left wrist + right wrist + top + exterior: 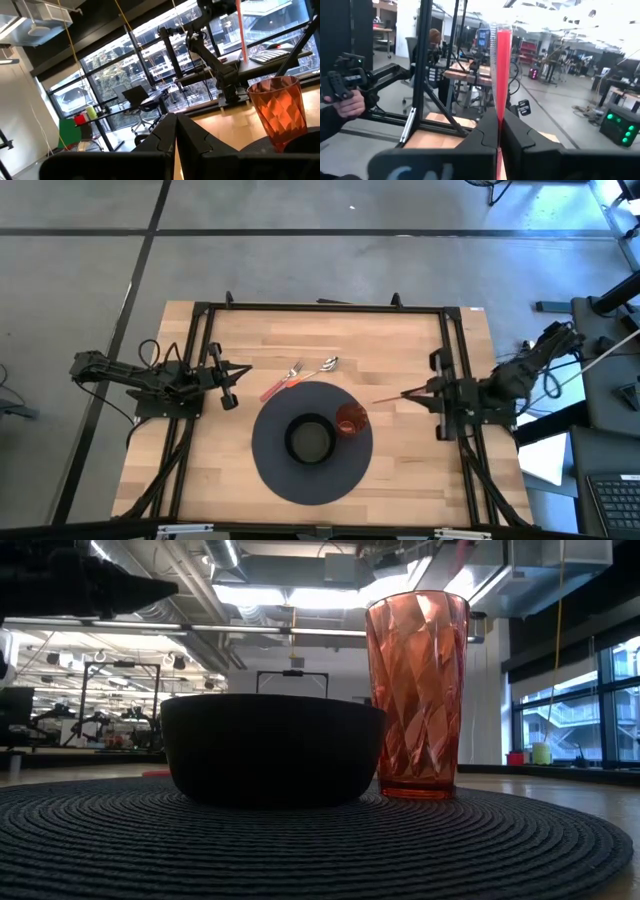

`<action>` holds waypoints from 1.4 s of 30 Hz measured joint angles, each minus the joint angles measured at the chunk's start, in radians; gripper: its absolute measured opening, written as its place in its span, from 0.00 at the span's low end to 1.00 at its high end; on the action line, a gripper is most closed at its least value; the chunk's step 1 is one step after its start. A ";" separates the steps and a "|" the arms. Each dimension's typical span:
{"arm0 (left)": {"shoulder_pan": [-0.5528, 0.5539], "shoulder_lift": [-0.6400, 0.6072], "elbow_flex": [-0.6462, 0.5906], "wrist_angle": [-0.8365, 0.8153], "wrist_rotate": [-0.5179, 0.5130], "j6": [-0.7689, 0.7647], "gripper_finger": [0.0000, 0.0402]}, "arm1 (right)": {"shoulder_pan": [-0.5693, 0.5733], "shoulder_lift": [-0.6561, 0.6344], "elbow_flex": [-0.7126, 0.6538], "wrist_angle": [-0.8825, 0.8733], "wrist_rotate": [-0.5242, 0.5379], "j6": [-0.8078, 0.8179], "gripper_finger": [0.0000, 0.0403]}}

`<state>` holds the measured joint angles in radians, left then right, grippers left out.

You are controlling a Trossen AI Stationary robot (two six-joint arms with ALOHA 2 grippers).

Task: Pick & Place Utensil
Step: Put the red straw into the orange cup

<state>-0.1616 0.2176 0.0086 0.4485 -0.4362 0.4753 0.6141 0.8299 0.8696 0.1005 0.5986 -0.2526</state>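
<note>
The right end effector (408,393) was clenched on a red utensil (388,398), holding it high above the surface (420,470), beside the red cup (351,420). The left end effector (245,369) was closed and empty. A fork (281,382) and spoon (322,367) lay near the mat (270,465).
</note>
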 joint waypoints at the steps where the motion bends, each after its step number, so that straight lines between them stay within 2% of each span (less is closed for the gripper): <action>1: 0.000 0.000 0.000 0.004 0.000 0.000 0.02 | -0.006 0.010 -0.027 0.051 -0.012 -0.011 0.01; 4: 0.000 0.000 0.000 0.005 0.000 -0.001 0.02 | -0.029 0.059 -0.073 0.176 -0.080 -0.032 0.01; 6: 0.000 0.000 0.000 0.005 0.000 -0.001 0.02 | -0.035 0.090 -0.067 0.193 -0.108 -0.034 0.01; 11: 0.000 0.000 0.000 0.005 0.000 -0.005 0.02 | -0.053 0.171 0.031 0.110 -0.104 0.031 0.01; 15: 0.000 0.000 0.000 0.005 -0.001 -0.001 0.02 | -0.082 0.246 0.059 0.100 -0.102 0.070 0.01; 21: 0.000 0.000 0.000 0.005 0.000 -0.020 0.02 | -0.185 0.330 0.063 0.077 -0.173 0.156 0.01; 29: 0.000 0.000 0.000 0.005 -0.001 -0.020 0.02 | -0.300 0.375 0.058 0.026 -0.238 0.254 0.01; 35: 0.000 0.000 0.000 0.005 -0.001 -0.021 0.02 | -0.340 0.423 0.058 0.029 -0.318 0.321 0.01; 42: 0.000 0.000 0.000 0.005 0.000 -0.043 0.02 | -0.341 0.503 0.057 0.029 -0.333 0.364 0.01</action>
<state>-0.1616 0.2176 0.0086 0.4534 -0.4366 0.4320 0.2729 1.3325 0.9263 0.1291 0.2656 0.1114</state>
